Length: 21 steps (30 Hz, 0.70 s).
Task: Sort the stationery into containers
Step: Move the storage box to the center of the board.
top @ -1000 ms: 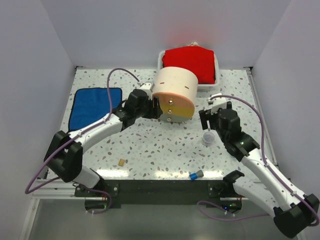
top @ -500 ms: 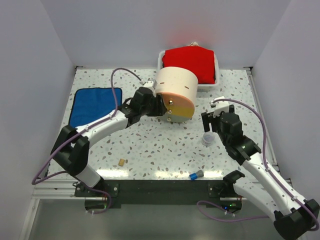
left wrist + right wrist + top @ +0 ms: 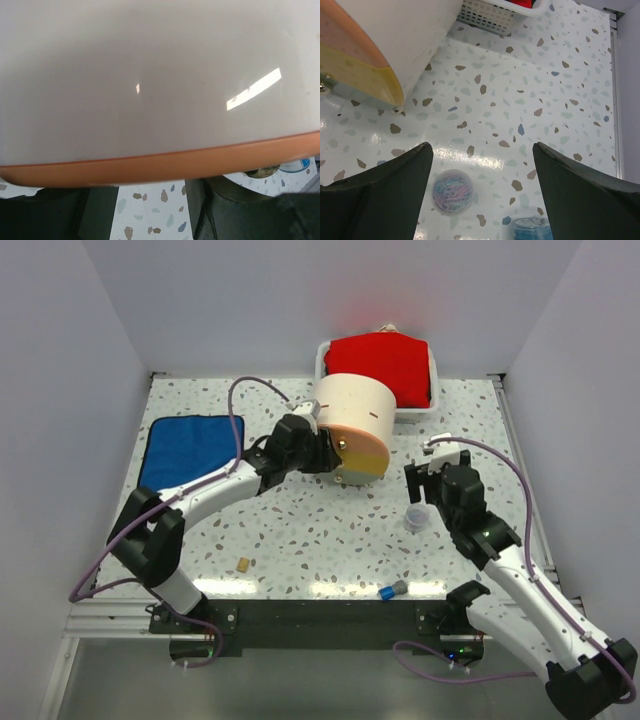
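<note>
My right gripper (image 3: 481, 148) is hanging wide open, empty, above the clear cup (image 3: 451, 191). My left gripper (image 3: 322, 453) is sitting at the drawer unit (image 3: 352, 420); it is part open.

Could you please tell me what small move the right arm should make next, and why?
Probably lower the right gripper around the clear cup of coloured clips. Its jaws are open, and the cup stands untouched on the table, in line with the gap between the fingers. The left gripper is busy against the drawer unit.
</note>
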Motion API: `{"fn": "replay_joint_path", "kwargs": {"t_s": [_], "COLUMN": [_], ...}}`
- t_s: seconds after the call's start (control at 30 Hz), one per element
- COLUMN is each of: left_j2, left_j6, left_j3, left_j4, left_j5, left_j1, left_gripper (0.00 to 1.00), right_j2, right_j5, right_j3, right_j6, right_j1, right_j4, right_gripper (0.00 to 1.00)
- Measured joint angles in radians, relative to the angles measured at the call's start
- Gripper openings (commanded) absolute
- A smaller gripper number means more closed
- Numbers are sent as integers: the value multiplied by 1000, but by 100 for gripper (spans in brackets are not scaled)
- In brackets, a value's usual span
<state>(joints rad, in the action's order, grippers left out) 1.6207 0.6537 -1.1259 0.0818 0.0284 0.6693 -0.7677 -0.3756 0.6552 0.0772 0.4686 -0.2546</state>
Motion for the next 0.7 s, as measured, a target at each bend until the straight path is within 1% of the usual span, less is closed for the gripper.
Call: {"fn": "replay_joint_path", "kwargs": {"t_s": [0.3, 0.4, 0.5, 0.57, 0.6, 0.63, 0.7], "left_j2": [18, 22, 29, 34, 36, 37, 37], "left_j6": [1, 1, 1, 2, 5, 5, 3], "left_j3": [-8, -16, -24, -32, -36, -40, -50], "left_j4": [-12, -12, -12, -11, -11, -10, -6], "left_j5": [2, -1, -8, -8, -9, -10, -21], "left_j1": [17, 24, 33, 39, 40, 43, 52], "left_gripper": [55, 54, 50, 49, 51, 57, 61], "right_j2": [2, 4, 9, 13, 14, 16, 18], "right_j5": [2, 2, 2, 2, 2, 2, 2], "right_j3": [-27, -27, -34, -40, -42, -43, -44], "right_j6": [-4, -6, -7, -7, -7, -7, -8], "right_j1": [-10, -12, -11, -12, -12, -12, -12], "right_j4": [1, 1, 5, 5, 5, 5, 6], "right_gripper": [85, 85, 85, 85, 85, 85, 85]}}
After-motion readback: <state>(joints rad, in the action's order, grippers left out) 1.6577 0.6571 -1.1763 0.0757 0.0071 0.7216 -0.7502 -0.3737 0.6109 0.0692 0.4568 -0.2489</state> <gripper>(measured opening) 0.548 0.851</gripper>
